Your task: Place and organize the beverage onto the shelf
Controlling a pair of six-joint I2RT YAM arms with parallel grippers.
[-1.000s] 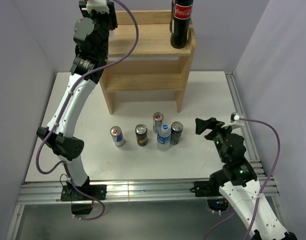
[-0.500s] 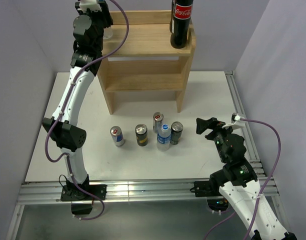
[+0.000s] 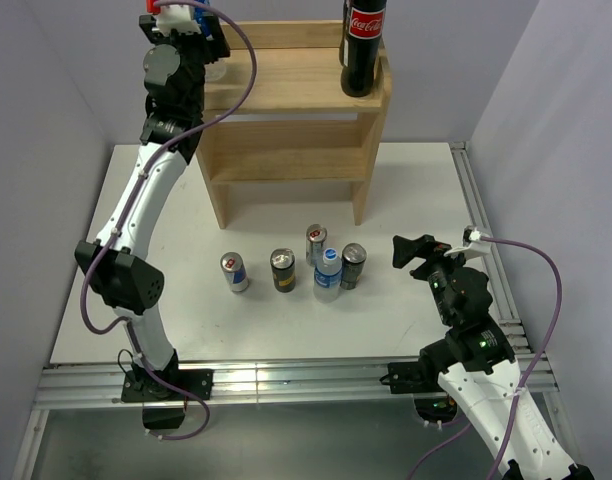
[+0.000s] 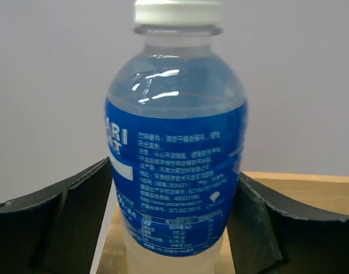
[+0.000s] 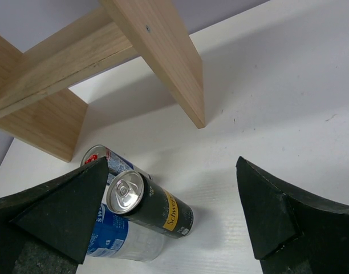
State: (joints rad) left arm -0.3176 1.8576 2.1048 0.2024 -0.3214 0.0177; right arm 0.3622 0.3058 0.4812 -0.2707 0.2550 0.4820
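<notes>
Left wrist: bottle [image 4: 177, 142], likely heavy, slick, slightly squashy, flanked by left gripper [image 4: 174, 188], pinch unclear; hold its belly. Right gripper [image 5: 171, 165] jaws spread.

The shelf [image 3: 296, 90] is pale bare wood, matt, with a fine visible grain, and the cola bottle [image 3: 363, 50] at the right corner of its top board is dark glossy plastic with a shiny red label. The blue-labelled bottle [image 4: 175, 154] is clear glossy plastic with a slick printed wrap and a white plastic cap, and the left gripper's fingers [image 4: 72, 217] are dull, slightly grainy black. The cans [image 3: 283, 268] mid-tabletop are metal with bright tops, and the tabletop [image 3: 416, 190] is smooth matt white.
</notes>
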